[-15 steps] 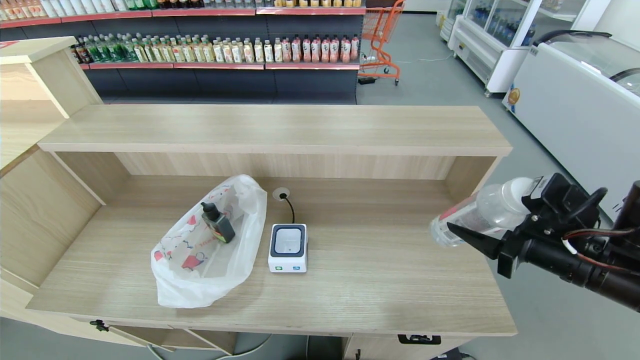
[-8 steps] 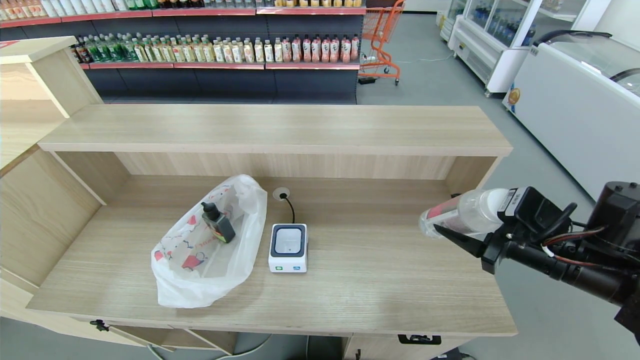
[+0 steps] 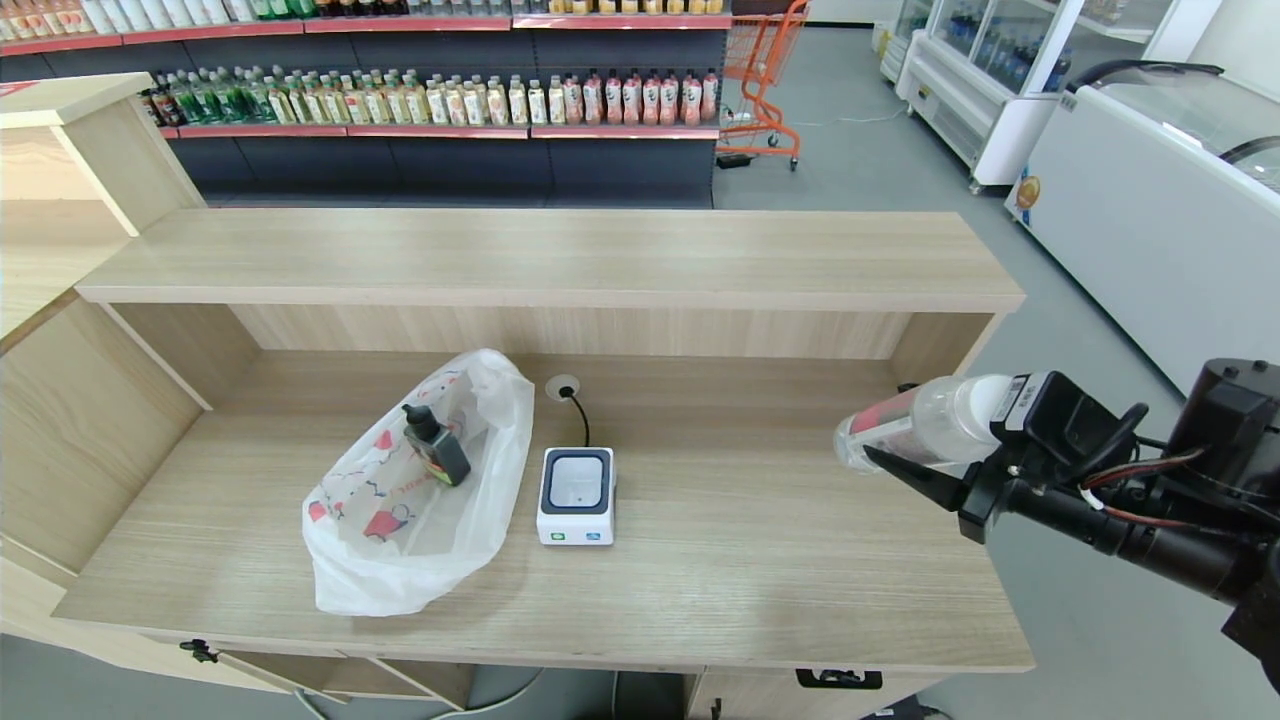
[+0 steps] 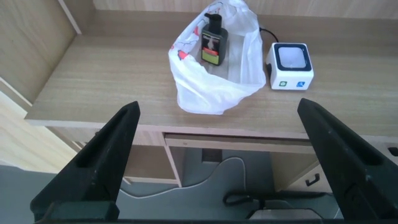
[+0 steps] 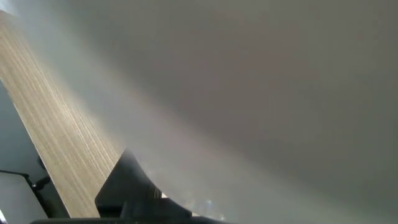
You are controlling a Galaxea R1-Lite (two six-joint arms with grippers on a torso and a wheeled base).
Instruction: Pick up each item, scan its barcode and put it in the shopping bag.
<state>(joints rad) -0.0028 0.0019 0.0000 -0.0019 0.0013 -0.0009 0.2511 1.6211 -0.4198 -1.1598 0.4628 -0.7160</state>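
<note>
The right fingers [image 3: 915, 472] pinch a clear bottle [image 3: 925, 425] at mid-right of the frame, over the right edge of the tabletop [image 3: 760, 560]. The left fingers [image 4: 102, 165] are spread wide apart.

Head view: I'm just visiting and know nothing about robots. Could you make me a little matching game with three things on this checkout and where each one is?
Things:
1. clear bottle
2. dark pump bottle
3. scanner

Places:
A. lying inside the shopping bag
B. held in the air by the right tool
C. standing on the counter, just beside the bag

Pairs: 1-B, 2-A, 3-C
</note>
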